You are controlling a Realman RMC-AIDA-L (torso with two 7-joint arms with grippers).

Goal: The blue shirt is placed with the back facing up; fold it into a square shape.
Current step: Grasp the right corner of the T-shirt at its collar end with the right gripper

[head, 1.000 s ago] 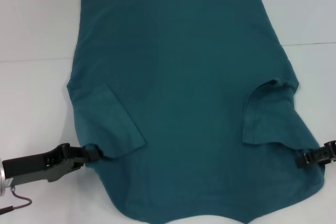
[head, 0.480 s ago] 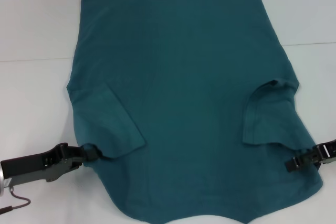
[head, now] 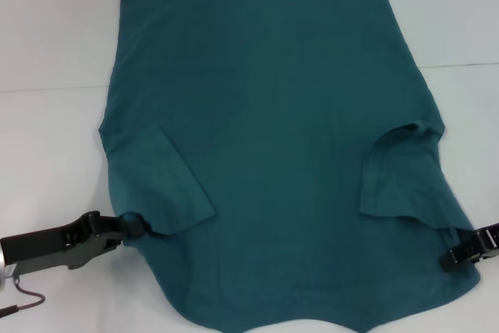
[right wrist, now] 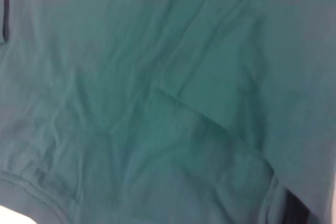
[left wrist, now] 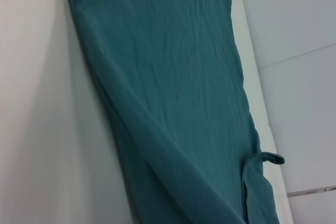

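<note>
Blue shirt (head: 273, 130) flat, sleeves folded in; left gripper (head: 134, 227) pinching edge; right gripper (head: 454, 256) state unclear.

A lab-type test bench is indicated: a plain white seamed tabletop (head: 54, 29) is seen, with no household furnishings shown.
</note>
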